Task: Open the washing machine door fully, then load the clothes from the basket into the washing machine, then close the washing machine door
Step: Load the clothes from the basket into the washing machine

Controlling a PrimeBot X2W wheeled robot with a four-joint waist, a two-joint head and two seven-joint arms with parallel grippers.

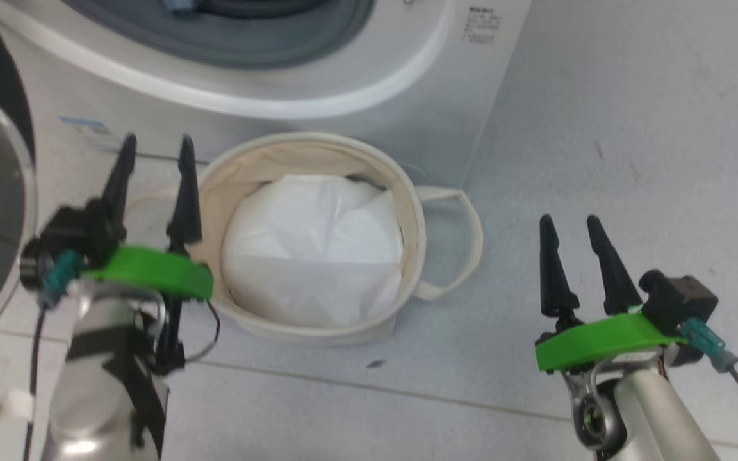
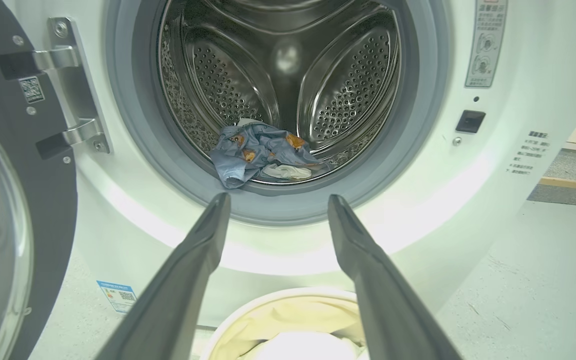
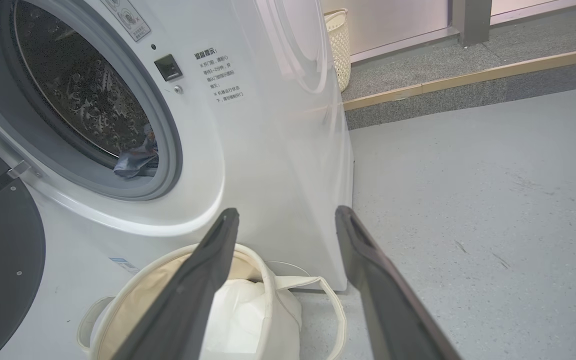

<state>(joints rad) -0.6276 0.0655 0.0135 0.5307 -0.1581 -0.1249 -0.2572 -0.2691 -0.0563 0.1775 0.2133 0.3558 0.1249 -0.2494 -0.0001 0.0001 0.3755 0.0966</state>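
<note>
Washing machine door (image 2: 53, 210): stands wide open on its hinge (image 2: 68, 85) at the left of the washing machine (image 2: 468, 200), with black rim and clear glass bowl turned outward.

Clothes (image 2: 258, 152): lie in a crumpled heap at the near bottom of the steel drum (image 2: 288, 65), just behind the grey gasket (image 2: 138, 125). Blue fabric with orange-brown prints, a cream piece at the near right edge.

Basket (image 1: 241, 176): sits upright on the grey floor (image 1: 631, 160), close against the foot of the machine and below the opening, one loop handle (image 1: 465, 243) sticking out to the right. Holds a plain white padding sheet (image 1: 314, 250), bunched across the bottom.

Left gripper (image 1: 157, 141): hovers just left of the basket, its right finger crossing the left rim in the head view. Fingers spread wide, nothing between them, pointing toward the drum opening.

Right gripper (image 1: 569, 222): hangs over bare floor to the right of the basket, well apart from it. Fingers wide, empty.

Small blue label (image 1: 87, 131): low on the machine's front, left of the basket.
</note>
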